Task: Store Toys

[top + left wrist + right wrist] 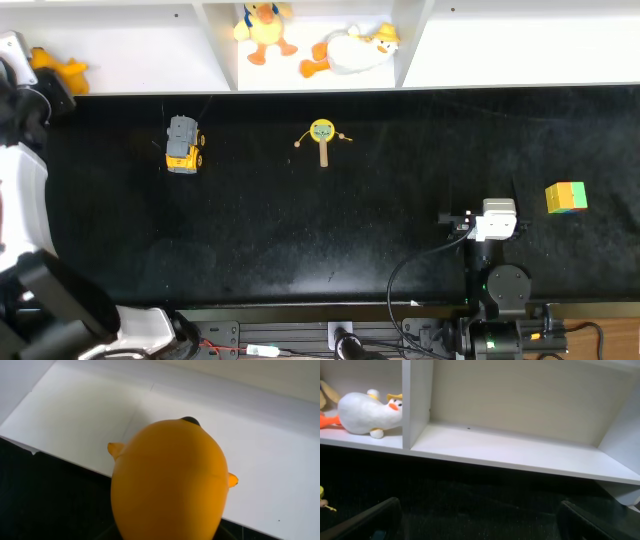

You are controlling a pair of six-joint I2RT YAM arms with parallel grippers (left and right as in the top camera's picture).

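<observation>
At the left shelf bay (130,60), left fingers (52,95) clamp an orange duck (170,485); right fingers (370,520) rest apart.

Even overhead light turns your white shelf (500,50) bright, close to glaring, while the black counter (300,230) reads dim and dull; the orange toy (170,480) glows evenly, darker underneath.

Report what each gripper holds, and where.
Left gripper grips the orange toy by its rounded body; right gripper, jaws apart, holds nothing.
</observation>
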